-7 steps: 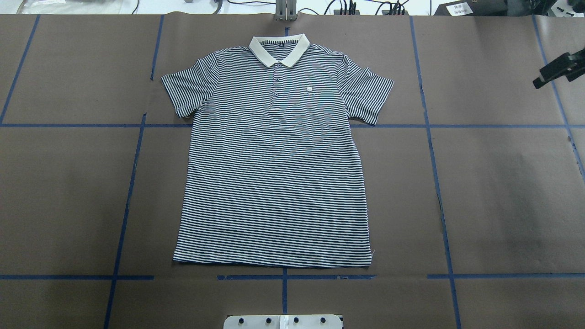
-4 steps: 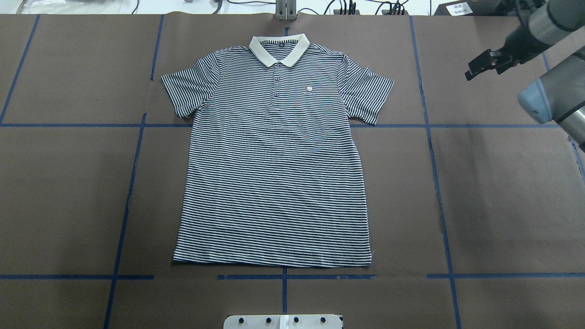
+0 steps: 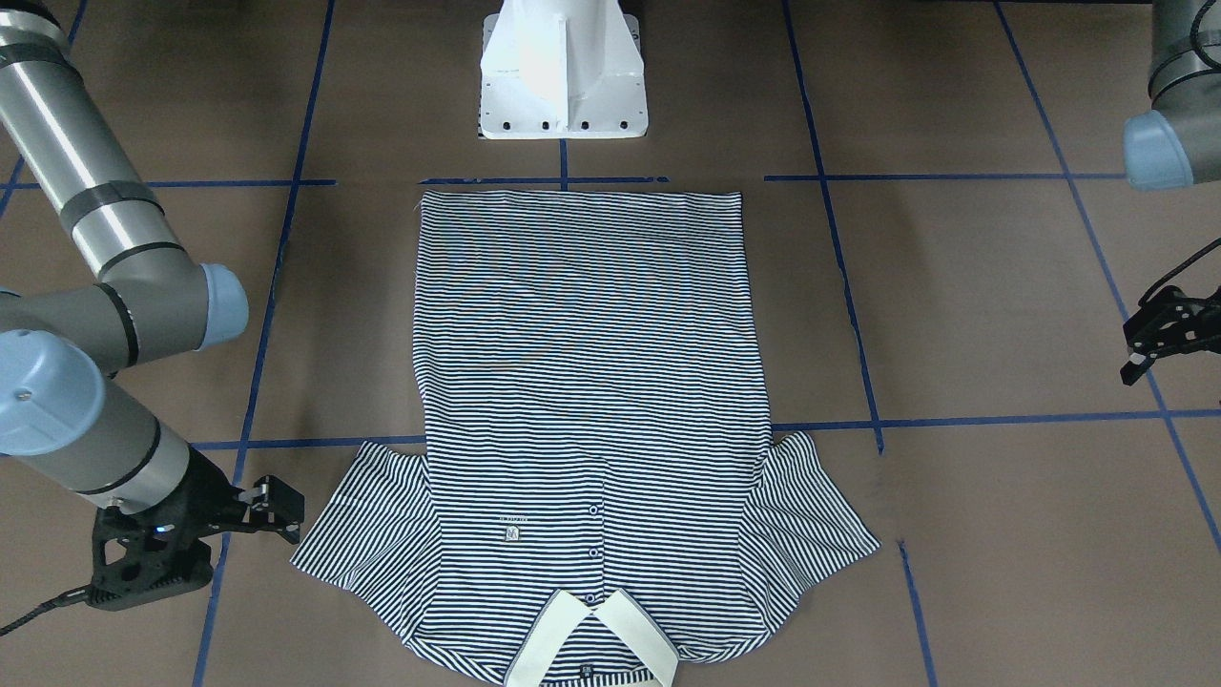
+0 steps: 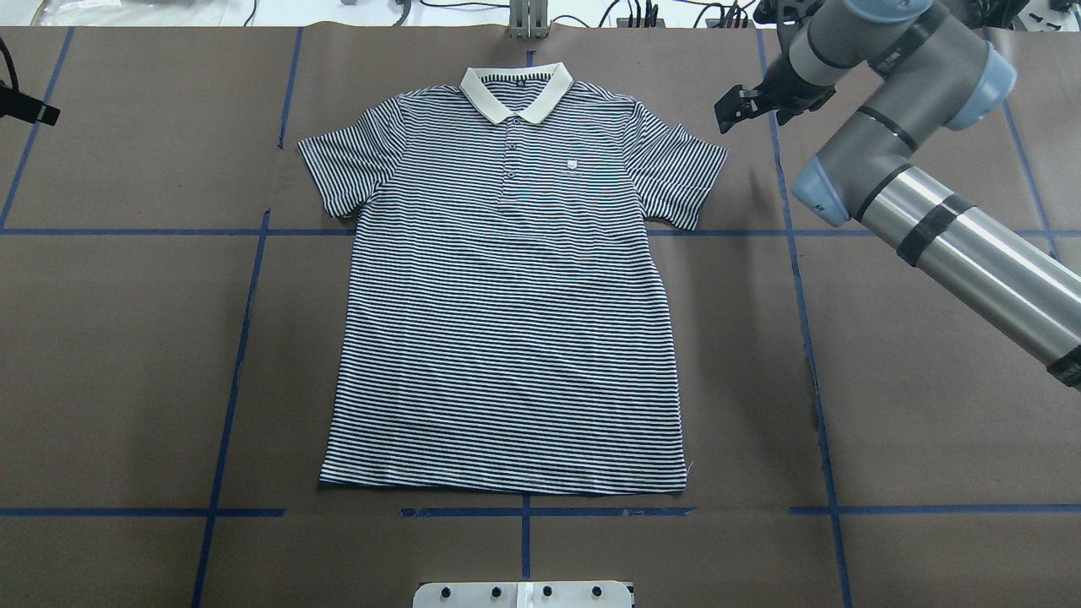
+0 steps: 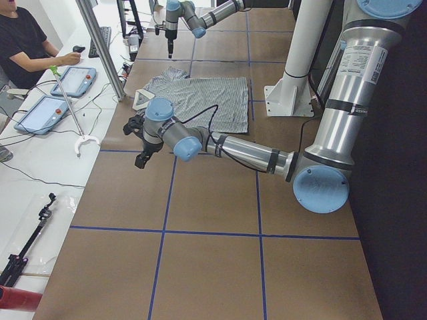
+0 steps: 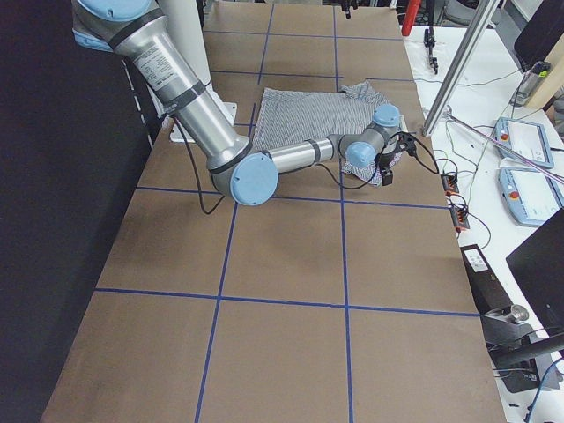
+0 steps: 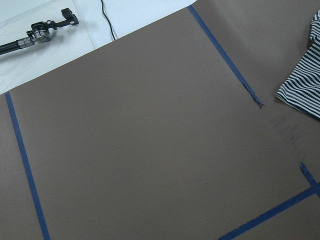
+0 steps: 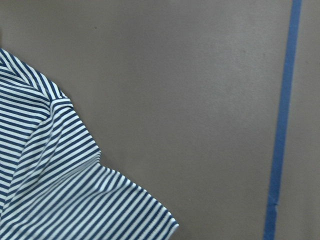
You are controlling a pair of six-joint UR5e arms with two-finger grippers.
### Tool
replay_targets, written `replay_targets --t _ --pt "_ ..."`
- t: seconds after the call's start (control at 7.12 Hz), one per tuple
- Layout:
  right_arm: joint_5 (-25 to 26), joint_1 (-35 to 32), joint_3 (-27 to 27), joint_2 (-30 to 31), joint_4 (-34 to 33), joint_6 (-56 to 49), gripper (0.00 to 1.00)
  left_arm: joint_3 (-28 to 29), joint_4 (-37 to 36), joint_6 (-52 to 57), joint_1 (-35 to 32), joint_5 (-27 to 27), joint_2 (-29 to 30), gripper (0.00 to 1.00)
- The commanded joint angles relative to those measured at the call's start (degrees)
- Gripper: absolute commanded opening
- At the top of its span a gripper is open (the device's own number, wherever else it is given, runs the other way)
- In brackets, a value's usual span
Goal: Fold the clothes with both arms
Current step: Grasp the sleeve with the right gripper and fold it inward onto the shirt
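The striped polo shirt (image 4: 507,321) lies flat and face up in the middle of the table, collar (image 4: 516,91) at the far side, both sleeves spread. My right gripper (image 4: 733,108) hangs open and empty just right of the shirt's right-hand sleeve (image 4: 680,173); in the front view the gripper (image 3: 284,510) is beside that sleeve, not touching it. My left gripper (image 4: 38,110) is open and empty at the far left edge, well away from the shirt; the front view shows this gripper (image 3: 1135,353) too. The right wrist view shows the sleeve edge (image 8: 50,175).
Brown paper with blue tape lines (image 4: 236,363) covers the table. The white pedestal (image 3: 563,72) stands at the near edge behind the shirt's hem. Cables and a metal post (image 4: 528,21) line the far edge. An operators' bench with tablets (image 5: 70,80) runs beyond it.
My right arm has swung in from the right edge leftwards, to just beside the shirt's sleeve. My left gripper has come into view at the left edge. The shirt has not moved.
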State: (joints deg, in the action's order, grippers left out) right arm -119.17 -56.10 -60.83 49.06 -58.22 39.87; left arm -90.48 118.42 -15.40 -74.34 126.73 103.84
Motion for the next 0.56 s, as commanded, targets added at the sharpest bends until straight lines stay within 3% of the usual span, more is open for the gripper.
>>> replay_targets --t 0.0,0.42 --pt "5.16 3.09 6.91 -2.21 6.41 0.74 1.00 0.13 0.06 -4.45 0.07 0.01 1.54 1.00" --pt "7.02 3.71 7.92 -2.12 6.81 0.74 0.96 -0.40 -0.03 -4.81 0.07 0.10 1.54 1.00"
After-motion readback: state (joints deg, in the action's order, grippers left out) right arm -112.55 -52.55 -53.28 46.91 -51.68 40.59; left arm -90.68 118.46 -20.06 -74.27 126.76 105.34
